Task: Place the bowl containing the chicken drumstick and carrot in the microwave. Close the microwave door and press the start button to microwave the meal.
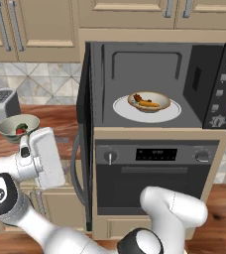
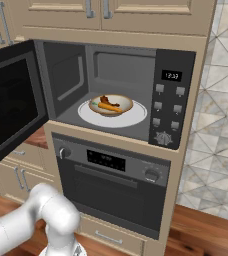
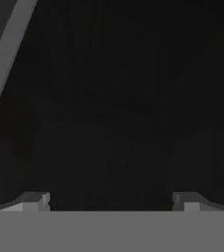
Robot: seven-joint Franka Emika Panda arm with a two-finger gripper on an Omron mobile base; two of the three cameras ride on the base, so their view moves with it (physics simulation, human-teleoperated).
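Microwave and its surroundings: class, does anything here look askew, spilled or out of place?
Nothing stands out. The bowl sits upright on the white turntable inside the microwave, the drumstick and carrot inside it, nothing spilled. The microwave door hangs wide open, awaiting closing.

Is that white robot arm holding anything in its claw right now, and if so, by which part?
Nothing is held. The gripper has its grey fingertips spread wide with only the dark grey microwave door ahead of them.
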